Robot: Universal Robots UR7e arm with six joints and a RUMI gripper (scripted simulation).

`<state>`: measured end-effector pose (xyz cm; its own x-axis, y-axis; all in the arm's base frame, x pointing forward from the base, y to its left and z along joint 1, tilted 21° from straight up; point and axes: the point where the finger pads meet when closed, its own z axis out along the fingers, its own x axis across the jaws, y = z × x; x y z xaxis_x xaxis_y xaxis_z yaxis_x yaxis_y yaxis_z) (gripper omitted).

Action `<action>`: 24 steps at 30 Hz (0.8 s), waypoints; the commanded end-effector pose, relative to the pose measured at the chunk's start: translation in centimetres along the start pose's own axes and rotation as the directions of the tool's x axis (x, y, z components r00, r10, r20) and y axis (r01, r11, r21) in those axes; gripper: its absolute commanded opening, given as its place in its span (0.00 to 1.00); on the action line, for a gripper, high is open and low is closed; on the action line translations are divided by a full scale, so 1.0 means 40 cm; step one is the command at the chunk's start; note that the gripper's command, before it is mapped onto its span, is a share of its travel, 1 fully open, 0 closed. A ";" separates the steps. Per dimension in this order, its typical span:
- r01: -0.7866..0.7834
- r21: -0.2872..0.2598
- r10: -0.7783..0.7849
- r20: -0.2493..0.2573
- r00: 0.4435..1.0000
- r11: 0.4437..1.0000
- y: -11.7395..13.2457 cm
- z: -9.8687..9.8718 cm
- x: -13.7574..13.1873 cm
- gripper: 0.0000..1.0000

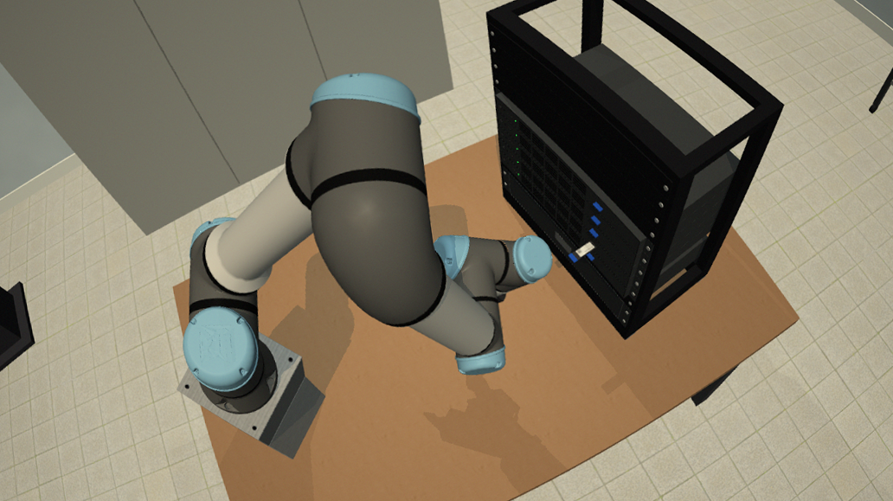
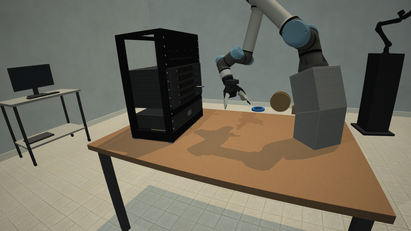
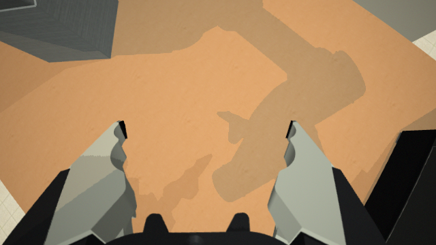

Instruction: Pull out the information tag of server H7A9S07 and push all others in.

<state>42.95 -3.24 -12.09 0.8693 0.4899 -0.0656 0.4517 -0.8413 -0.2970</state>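
Note:
The black rack (image 1: 685,164) (image 2: 161,86) (image 3: 403,167) stands upright on the table. Its servers (image 1: 548,171) (image 2: 183,85) show green lights and blue tab ends. One white information tag (image 1: 584,249) (image 2: 199,86) sticks out of the second-lowest tagged server, with its blue end outward. The other blue tabs (image 1: 597,207) (image 2: 196,73) sit close to the server fronts. No service tag print is readable. My gripper (image 2: 237,106) (image 3: 208,122) is open and empty, pointing down over the table in front of the rack, below the tags' height. The arm hides it in the top view.
The grey robot pedestal (image 1: 293,411) (image 2: 319,115) (image 3: 85,34) stands on the wooden table (image 1: 405,489) (image 2: 258,186) (image 3: 163,92) opposite the rack. A blue ring (image 2: 257,109) and a round brown object (image 2: 280,101) show beyond the table. A cart (image 2: 43,96) stands behind the rack.

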 end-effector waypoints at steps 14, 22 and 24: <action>0.090 -0.075 -0.092 -0.021 0.996 0.993 0.040 -0.032 0.024 1.00; 0.132 -0.111 -0.136 -0.026 0.990 0.985 0.059 -0.048 0.035 1.00; 0.142 -0.120 -0.147 -0.027 0.989 0.982 0.063 -0.052 0.038 1.00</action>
<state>45.31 -4.80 -11.20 0.8125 0.5829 -0.0063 0.5692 -0.7957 -0.2071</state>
